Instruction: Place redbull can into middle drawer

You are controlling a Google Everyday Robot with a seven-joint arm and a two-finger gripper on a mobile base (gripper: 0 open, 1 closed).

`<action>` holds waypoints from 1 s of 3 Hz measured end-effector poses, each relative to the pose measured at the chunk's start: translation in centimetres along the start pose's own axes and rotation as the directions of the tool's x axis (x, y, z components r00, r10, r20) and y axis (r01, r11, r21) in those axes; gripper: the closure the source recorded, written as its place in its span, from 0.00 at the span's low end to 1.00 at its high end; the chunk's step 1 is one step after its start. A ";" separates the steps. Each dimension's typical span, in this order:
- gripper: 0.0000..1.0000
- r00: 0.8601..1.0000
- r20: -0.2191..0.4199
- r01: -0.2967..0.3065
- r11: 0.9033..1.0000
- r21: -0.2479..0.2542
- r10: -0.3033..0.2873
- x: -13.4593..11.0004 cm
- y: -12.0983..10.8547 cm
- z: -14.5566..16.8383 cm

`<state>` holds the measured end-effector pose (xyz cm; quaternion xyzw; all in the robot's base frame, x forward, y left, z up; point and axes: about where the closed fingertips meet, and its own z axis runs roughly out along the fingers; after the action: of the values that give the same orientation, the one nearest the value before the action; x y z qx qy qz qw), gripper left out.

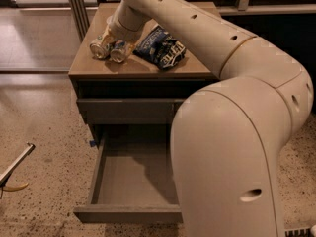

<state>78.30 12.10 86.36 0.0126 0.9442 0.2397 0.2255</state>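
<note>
Two cans lie on their sides on the cabinet top (148, 69), near its left end. The right one, narrower and silver-grey, looks like the redbull can (120, 51). A fatter can (100, 46) lies touching it on the left. My gripper (116, 37) is at the end of the arm directly over the two cans, mostly hidden by the wrist; I cannot tell whether it touches them. The middle drawer (98, 172) is pulled out wide below, and its flat bottom is bare.
A dark blue snack bag (162, 47) lies on the cabinet top right of the cans. A closed drawer front (126, 110) sits above the open drawer. My own large arm fills the right side. A thin rod (15, 164) lies on the floor at left.
</note>
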 end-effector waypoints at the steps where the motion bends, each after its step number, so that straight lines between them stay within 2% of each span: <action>1: 0.46 1.000 -0.020 -0.003 1.000 -0.002 0.003 0.3 0.1 0.8; 2: 0.46 0.999 -0.039 -0.008 1.000 0.007 0.008 0.6 0.0 1.4; 3: 0.59 0.998 -0.055 -0.013 1.000 0.021 0.014 0.8 -0.2 1.9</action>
<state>78.42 12.91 84.49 0.0148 0.9524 0.2317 0.1978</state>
